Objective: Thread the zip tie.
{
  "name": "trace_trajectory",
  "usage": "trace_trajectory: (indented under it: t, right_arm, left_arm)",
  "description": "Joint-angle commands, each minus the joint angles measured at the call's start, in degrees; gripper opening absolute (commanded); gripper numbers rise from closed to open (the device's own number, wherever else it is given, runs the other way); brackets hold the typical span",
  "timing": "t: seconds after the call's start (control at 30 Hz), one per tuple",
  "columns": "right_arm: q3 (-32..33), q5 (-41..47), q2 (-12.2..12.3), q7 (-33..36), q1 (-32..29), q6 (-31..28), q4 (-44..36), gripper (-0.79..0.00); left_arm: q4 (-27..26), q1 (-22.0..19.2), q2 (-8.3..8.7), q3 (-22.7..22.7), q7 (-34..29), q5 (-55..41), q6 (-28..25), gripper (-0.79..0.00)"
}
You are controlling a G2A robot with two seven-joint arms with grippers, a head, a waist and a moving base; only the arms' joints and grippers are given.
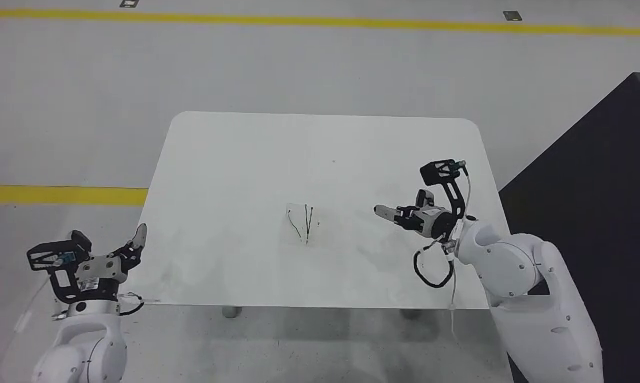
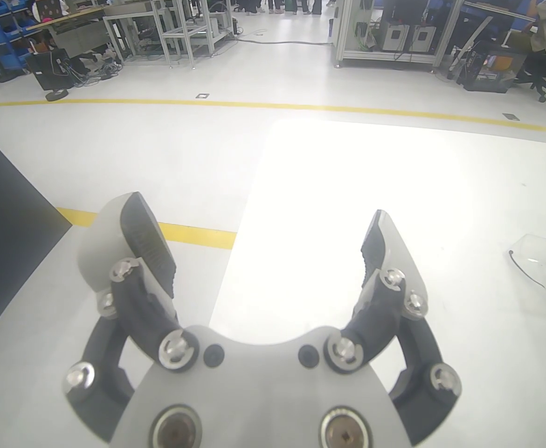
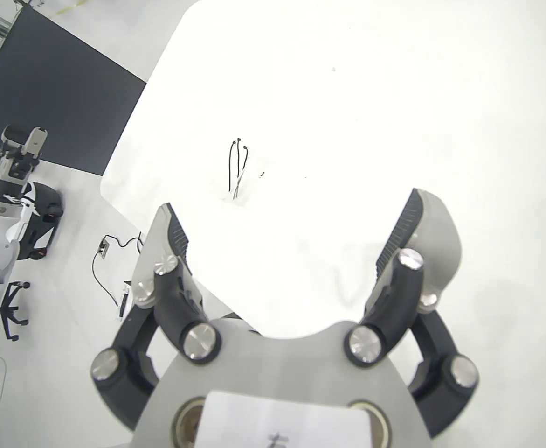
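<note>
Worktop [image 1: 250, 163] smooth, white, round-cornered: noted thin black zip ties [image 1: 305, 223], left pincer [image 2: 256, 207] and right pincer [image 3: 290, 200] ribbed-padded, splayed empty.

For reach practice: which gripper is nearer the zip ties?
Right. The right gripper hangs over the table near the zip ties; the left gripper is at the table's edge.
</note>
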Motion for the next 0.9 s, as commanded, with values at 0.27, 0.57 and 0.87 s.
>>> trace_trajectory:
  t: [0.27,0.57,0.87]
  right_arm:
    - [-0.22,0.19,-0.02,-0.43,0.06,-0.49,-0.64,0.000]
    - [-17.35,5.33,-2.26,20.18,22.38,12.26,7.31,0.000]
    - [-35.96,17.59,-9.14,27.34,49.41,23.83,31.62,0.000]
  left_arm:
    - [0.00,0.00,0.00,0.00,0.00,0.00,0.00,0.000]
    - [0.00,0.00,0.00,0.00,0.00,0.00,0.00,0.000]
    - [0.00,0.00,0.00,0.00,0.00,0.00,0.00,0.000]
